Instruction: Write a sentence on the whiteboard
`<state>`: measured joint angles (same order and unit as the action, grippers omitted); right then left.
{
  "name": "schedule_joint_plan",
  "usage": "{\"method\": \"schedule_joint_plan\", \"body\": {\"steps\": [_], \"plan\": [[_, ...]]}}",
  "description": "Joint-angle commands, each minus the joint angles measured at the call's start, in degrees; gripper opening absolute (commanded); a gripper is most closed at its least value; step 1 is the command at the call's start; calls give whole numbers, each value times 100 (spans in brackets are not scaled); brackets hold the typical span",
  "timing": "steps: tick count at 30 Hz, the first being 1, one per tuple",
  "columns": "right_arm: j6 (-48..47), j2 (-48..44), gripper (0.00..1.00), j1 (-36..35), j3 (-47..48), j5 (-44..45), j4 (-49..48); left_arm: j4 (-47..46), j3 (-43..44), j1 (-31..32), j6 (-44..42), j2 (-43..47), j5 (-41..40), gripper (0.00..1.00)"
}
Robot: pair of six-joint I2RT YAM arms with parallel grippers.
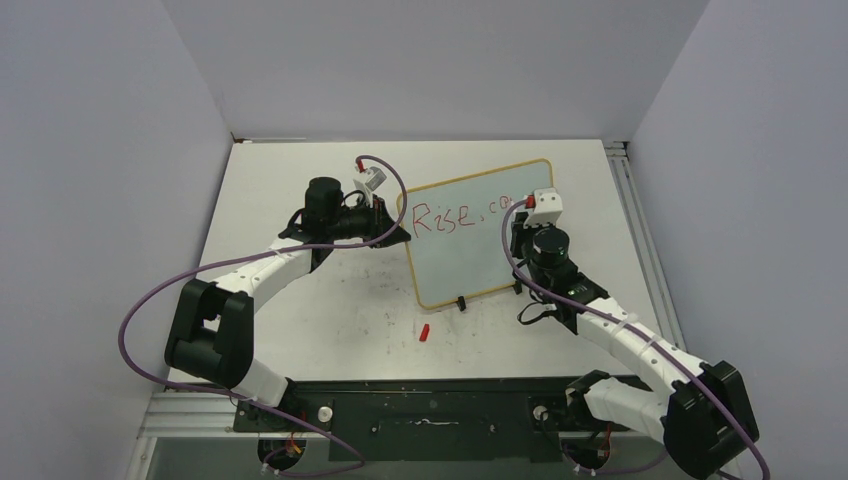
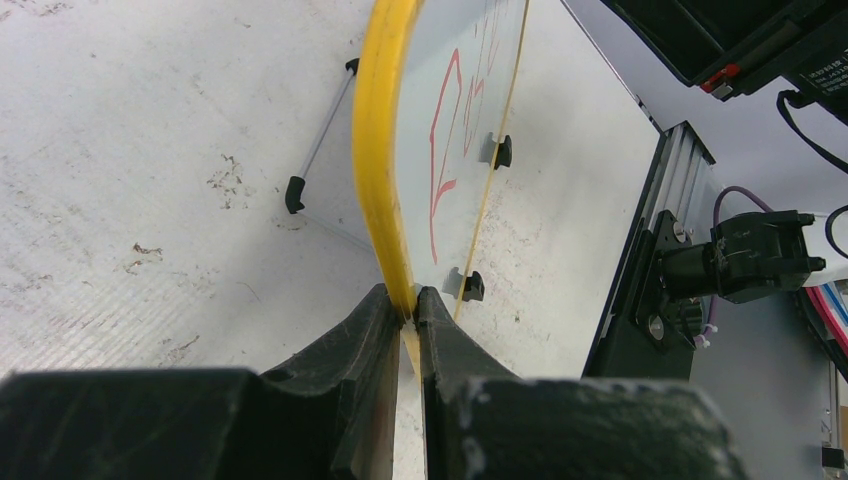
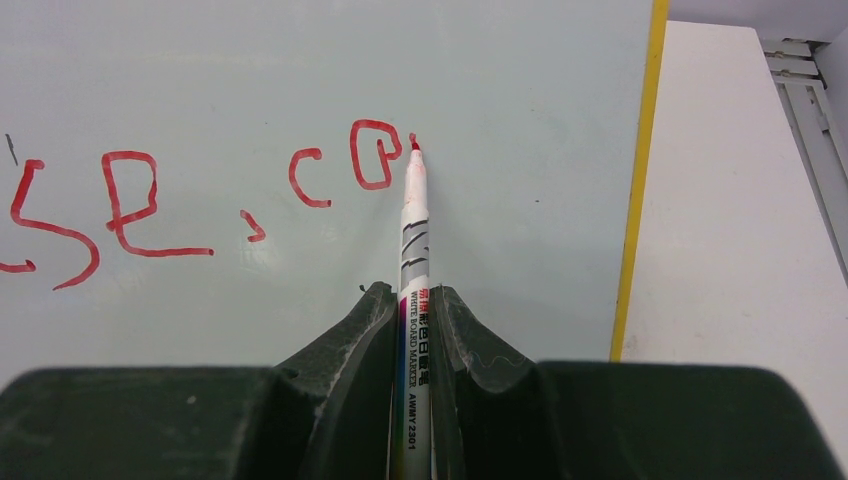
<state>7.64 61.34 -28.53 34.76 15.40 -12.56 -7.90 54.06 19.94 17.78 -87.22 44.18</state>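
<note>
Right end effector [image 3: 410,296] around marker [image 3: 413,220] at whiteboard [image 3: 500,100]

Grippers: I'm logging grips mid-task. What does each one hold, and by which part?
The right gripper clamps the whiteboard marker around its barrel. The left gripper pinches the whiteboard by its yellow frame edge.

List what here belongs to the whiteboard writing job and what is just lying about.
In use:
- whiteboard, its frame edge clamped by the left gripper
- red lettering, so far "Rise, co"
- red marker, held in the right gripper, tip at the board

Lying about:
- small red piece, perhaps the marker's cap, on the table in front of the board
</note>
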Motion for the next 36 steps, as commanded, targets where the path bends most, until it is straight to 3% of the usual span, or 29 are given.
{"method": "schedule_joint_plan", "body": {"steps": [1,36], "plan": [[161,-269,5,18,-109,-59,27,-71,258,9,-108,233,45,0],[286,-191,5,23,-219,-127,3,-71,261,9,-108,215,46,0]]}}
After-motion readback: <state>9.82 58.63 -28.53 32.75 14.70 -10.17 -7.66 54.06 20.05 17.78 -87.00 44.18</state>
